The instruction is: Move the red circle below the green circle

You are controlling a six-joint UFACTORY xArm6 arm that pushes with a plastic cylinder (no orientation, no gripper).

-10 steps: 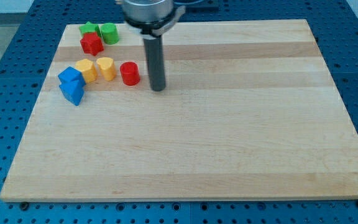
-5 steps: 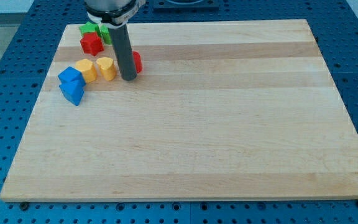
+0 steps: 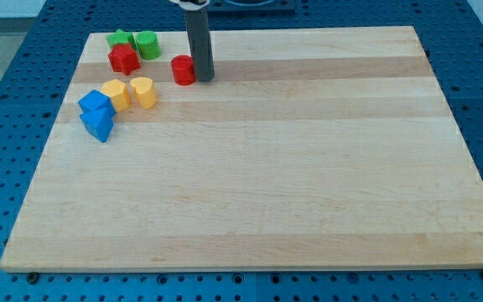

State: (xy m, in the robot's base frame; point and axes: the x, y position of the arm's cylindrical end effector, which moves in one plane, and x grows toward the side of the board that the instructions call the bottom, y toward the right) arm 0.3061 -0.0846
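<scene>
The red circle [image 3: 182, 70] lies on the wooden board near the view's top left. My tip [image 3: 203, 79] stands right beside it on its right, touching or nearly touching. The green circle [image 3: 147, 44] sits up and to the left of the red circle, next to a green star [image 3: 121, 39].
A red star [image 3: 123, 59] lies below the green star. Two yellow blocks [image 3: 116, 95] [image 3: 143, 91] sit side by side lower left of the red circle. Two blue blocks [image 3: 96, 102] [image 3: 99, 124] lie at their left. The board's top edge [image 3: 309, 28] is close above.
My tip swept left past the red circle's lower side, then moved up and right. The red circle has shifted up the board, away from the yellow blocks.
</scene>
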